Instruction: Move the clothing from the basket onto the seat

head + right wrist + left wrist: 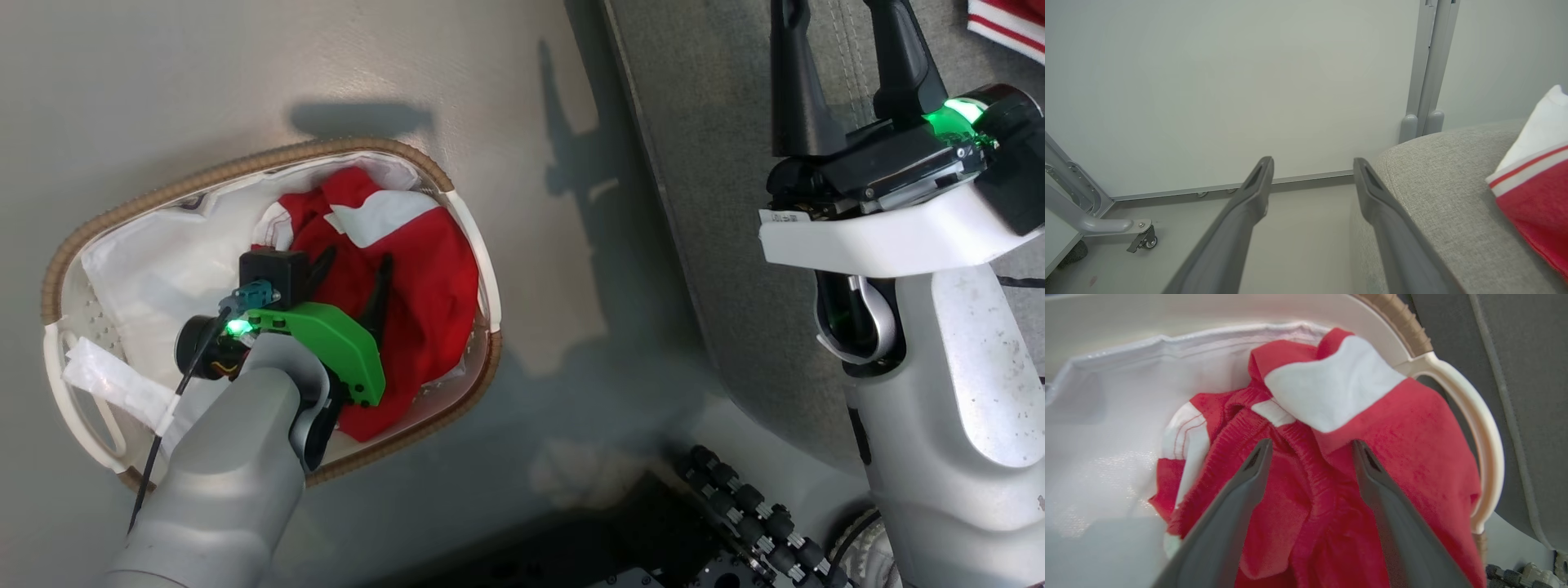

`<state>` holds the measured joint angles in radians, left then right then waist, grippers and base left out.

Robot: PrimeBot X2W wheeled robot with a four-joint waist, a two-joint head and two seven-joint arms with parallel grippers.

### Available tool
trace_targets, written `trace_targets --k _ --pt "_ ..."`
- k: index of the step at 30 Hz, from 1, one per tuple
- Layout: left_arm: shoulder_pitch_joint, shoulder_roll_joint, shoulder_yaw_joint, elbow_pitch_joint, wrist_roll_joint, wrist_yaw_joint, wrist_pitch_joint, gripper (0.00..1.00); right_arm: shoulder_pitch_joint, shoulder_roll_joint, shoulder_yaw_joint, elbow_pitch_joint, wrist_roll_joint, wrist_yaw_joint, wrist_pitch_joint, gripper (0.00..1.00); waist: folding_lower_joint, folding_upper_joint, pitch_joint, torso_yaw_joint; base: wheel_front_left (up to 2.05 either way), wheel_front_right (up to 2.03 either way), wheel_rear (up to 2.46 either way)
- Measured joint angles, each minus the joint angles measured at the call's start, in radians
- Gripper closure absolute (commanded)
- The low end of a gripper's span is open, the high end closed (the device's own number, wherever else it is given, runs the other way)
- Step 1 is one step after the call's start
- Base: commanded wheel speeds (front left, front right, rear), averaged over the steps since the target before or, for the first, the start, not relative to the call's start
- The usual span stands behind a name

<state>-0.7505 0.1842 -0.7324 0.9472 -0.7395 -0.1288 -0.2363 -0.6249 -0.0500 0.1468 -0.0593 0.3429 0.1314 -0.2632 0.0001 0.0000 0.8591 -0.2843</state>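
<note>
The left gripper, spread wide, is straddling the clothing in the basket to pinch it; the right gripper is hanging released by the seat.

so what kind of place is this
Likely a test room mocked up as a living space: a grey fabric sofa, a laundry basket on a bare floor, and plain partition panels on a castor foot.

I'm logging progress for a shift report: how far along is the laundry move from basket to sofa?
Done: one red-and-white garment already lies on the seat. In hand: nothing gripped yet; the left gripper is open, poised over the red clothing in the basket. The right gripper is open and empty by the seat's corner. Left: grasp that pile and carry it over.
</note>
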Motion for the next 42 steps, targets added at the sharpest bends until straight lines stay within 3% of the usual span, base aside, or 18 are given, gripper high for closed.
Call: trace_targets --k 17,18,19,20,27,34,42 --pt "-0.107 0.025 -0.226 0.063 -0.2 0.0 0.034 0.0 -0.002 0.0 -0.013 -0.015 -0.009 0.0 0.0 0.0 0.0 0.0 0.079 -0.011 0.0 0.0 0.0" --pt "-0.11 0.025 -0.24 0.061 -0.211 0.0 0.035 0.19 -0.001 0.0 -0.014 -0.015 -0.009 0.0 0.0 0.0 -0.0001 0.0 0.078 -0.011 0.0 0.0 0.0" --pt "-0.112 0.026 -0.255 0.056 -0.223 0.0 0.044 0.67 -0.001 0.0 -0.014 -0.014 -0.009 0.0 0.0 0.0 0.0 0.0 0.077 -0.012 0.0 0.0 0.0" --pt "-0.111 0.028 -0.27 0.048 -0.231 0.0 0.048 1.0 -0.001 0.0 -0.012 -0.011 -0.009 0.0 0.0 0.0 0.0 0.0 0.075 -0.013 0.0 0.0 0.0" --pt "-0.099 0.066 -0.322 0.002 -0.332 0.0 0.02 1.0 0.002 0.0 -0.012 0.03 0.001 0.0 0.0 0.0 0.0 0.0 0.031 -0.026 0.0 0.0 0.0" --pt "-0.031 0.058 -0.35 -0.023 -0.387 0.0 -0.021 1.0 0.044 0.001 -0.015 0.093 -0.024 0.0 0.0 0.0 -0.0001 0.0 -0.062 -0.02 0.0 0.0 0.0" --pt "0.099 0.041 -0.24 -0.101 -0.353 0.0 -0.028 1.0 0.129 0.001 -0.01 0.175 -0.062 0.0 0.0 0.0 -0.0001 0.0 -0.214 0.007 0.0 0.0 0.0"
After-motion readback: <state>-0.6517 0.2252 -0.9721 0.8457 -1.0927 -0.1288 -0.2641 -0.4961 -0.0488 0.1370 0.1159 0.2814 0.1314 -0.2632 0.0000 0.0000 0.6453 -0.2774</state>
